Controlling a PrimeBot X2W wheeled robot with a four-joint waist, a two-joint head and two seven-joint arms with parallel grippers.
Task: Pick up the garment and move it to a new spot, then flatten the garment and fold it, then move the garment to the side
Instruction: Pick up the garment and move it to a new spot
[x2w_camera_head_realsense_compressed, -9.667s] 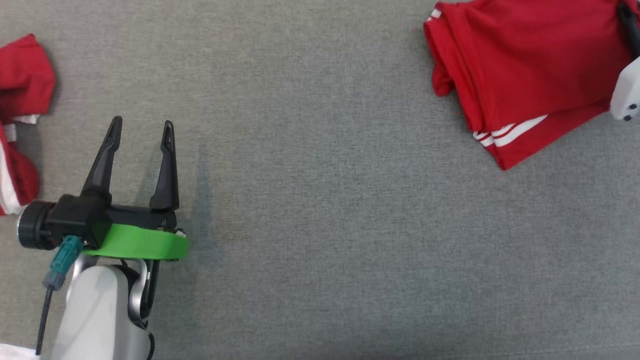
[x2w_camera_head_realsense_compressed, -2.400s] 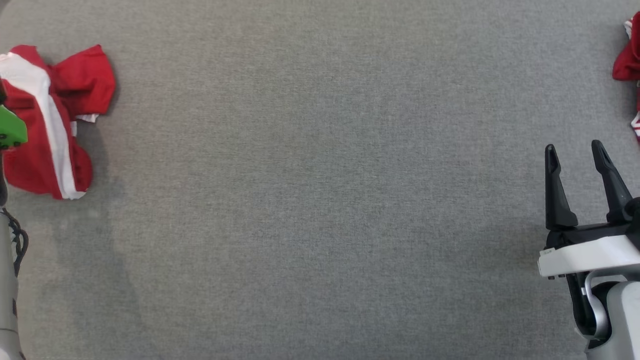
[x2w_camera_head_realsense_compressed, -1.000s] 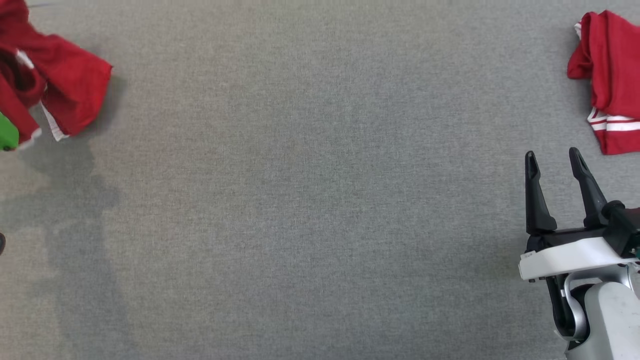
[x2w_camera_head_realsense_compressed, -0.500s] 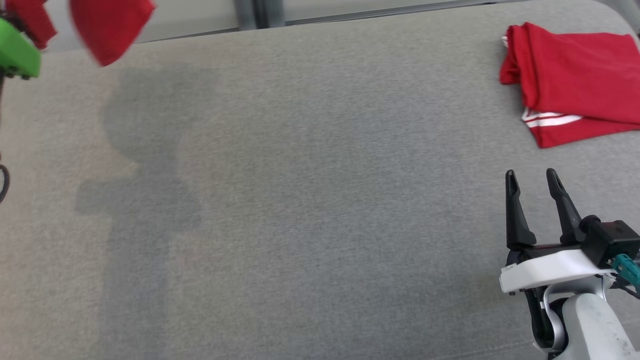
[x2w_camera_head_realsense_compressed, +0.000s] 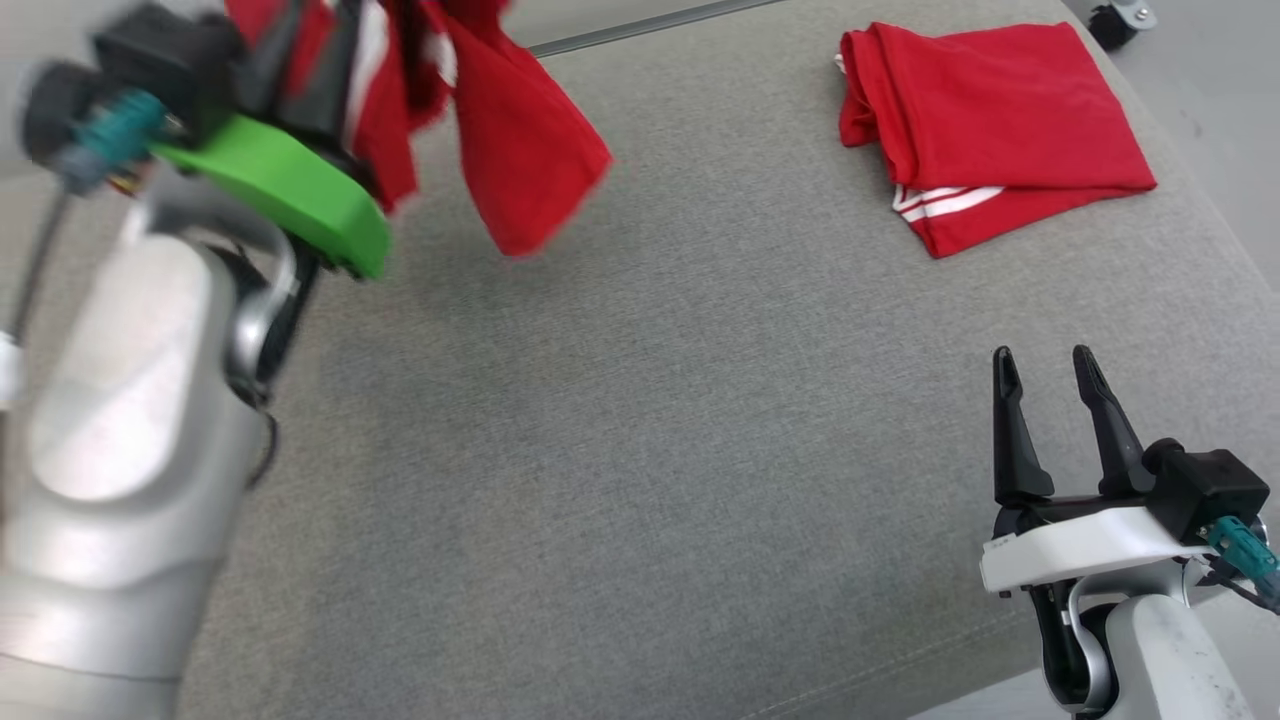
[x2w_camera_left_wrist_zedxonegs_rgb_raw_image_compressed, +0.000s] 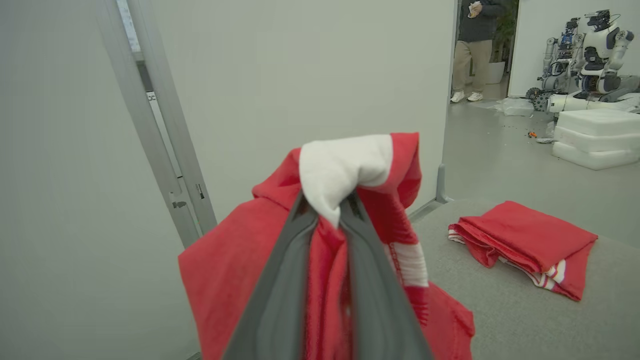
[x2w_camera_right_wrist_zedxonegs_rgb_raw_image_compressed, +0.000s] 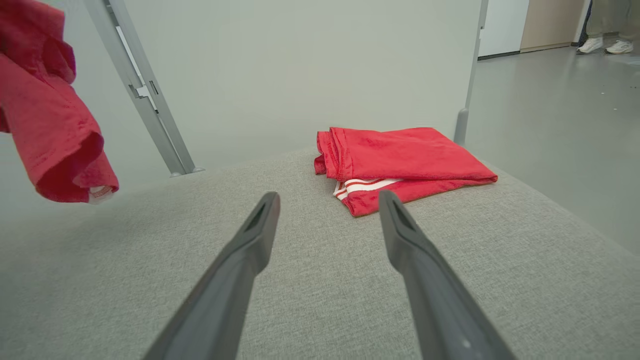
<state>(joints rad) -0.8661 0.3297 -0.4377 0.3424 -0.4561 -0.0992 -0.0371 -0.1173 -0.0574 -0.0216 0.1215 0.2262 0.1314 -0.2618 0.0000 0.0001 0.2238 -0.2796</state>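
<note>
Fingers (x2w_camera_left_wrist_zedxonegs_rgb_raw_image_compressed: 280, 290) of the left gripper (x2w_camera_left_wrist_zedxonegs_rgb_raw_image_compressed: 327, 210) press together on a bunched red garment (x2w_camera_head_realsense_compressed: 520, 170), with cloth squeezed between them and a white fold sticking out just past the tips. A green band (x2w_camera_head_realsense_compressed: 290, 195) wraps that wrist. The arm holds the garment up at the far left of the grey cushion (x2w_camera_head_realsense_compressed: 650, 450). A red flap hangs down from the grip, blurred in the head view. In the right wrist view the lowest part of the cloth hangs clear of the cushion.

The right gripper (x2w_camera_head_realsense_compressed: 1043, 365) sits low over the near right part of the cushion with its two fingers apart and nothing between them. A white band (x2w_camera_head_realsense_compressed: 1080, 545) wraps its wrist. Its fingers point toward a second red garment (x2w_camera_head_realsense_compressed: 990, 120), which lies folded and flat on the far right corner of the cushion, white stripes showing along its near edge. It is well apart from both grippers.

Beyond the cushion stands a pale wall (x2w_camera_left_wrist_zedxonegs_rgb_raw_image_compressed: 300, 65) with a slanted metal post (x2w_camera_left_wrist_zedxonegs_rgb_raw_image_compressed: 165, 150) against it. Through an opening on the right, a person (x2w_camera_left_wrist_zedxonegs_rgb_raw_image_compressed: 472, 45) in light trousers and white shoes stands on the grey floor. Near them are another robot (x2w_camera_left_wrist_zedxonegs_rgb_raw_image_compressed: 597, 45) and a stack of white foam blocks (x2w_camera_left_wrist_zedxonegs_rgb_raw_image_compressed: 595, 135).
</note>
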